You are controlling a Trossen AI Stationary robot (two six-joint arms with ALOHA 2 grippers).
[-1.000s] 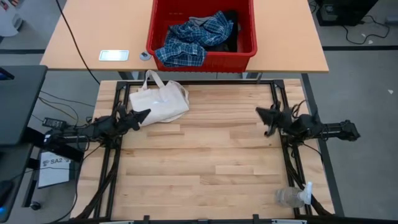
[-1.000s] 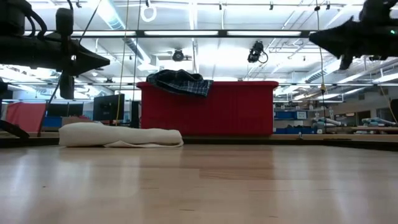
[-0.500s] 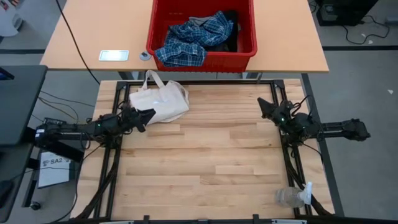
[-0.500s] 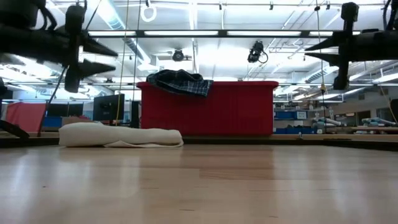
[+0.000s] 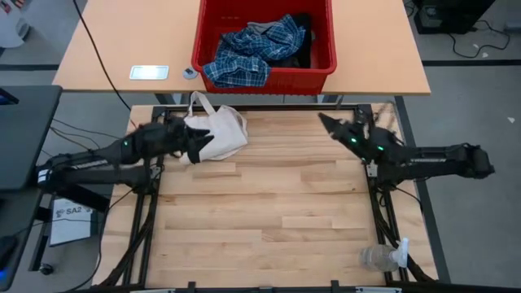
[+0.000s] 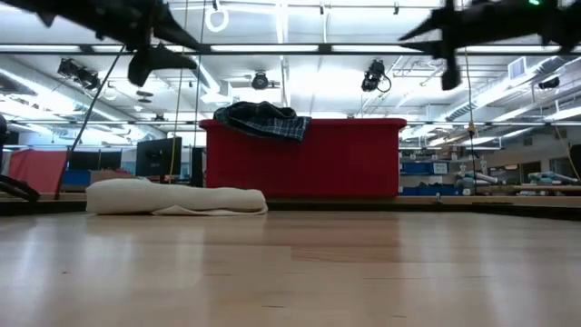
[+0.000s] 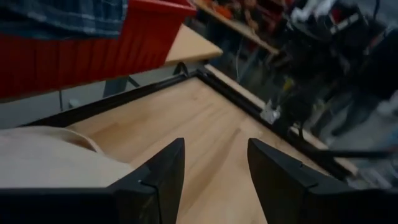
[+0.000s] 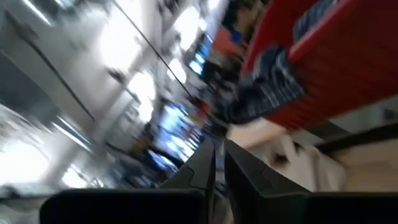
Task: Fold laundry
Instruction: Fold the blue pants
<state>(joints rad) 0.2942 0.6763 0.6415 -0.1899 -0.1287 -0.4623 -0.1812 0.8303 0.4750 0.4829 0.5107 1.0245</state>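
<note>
Both arms have swung toward the red bin [image 5: 263,77] since the earlier frame. Left hand [image 5: 203,144]: fingers parted, empty, over the cream canvas tote [image 5: 213,130]. Right hand [image 5: 324,120]: fingers narrow, nearly closed, empty. Laundry: crumpled blue-and-white plaid garment [image 5: 248,50] inside rigid red bin, beyond the pale wood-plank desk [image 5: 269,203]. Room behind: bright ceiling lights.

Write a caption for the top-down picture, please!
Two dark robot arms reach toward a red plastic bin of blue-and-white plaid laundry, passing a cream canvas tote bag.
</note>
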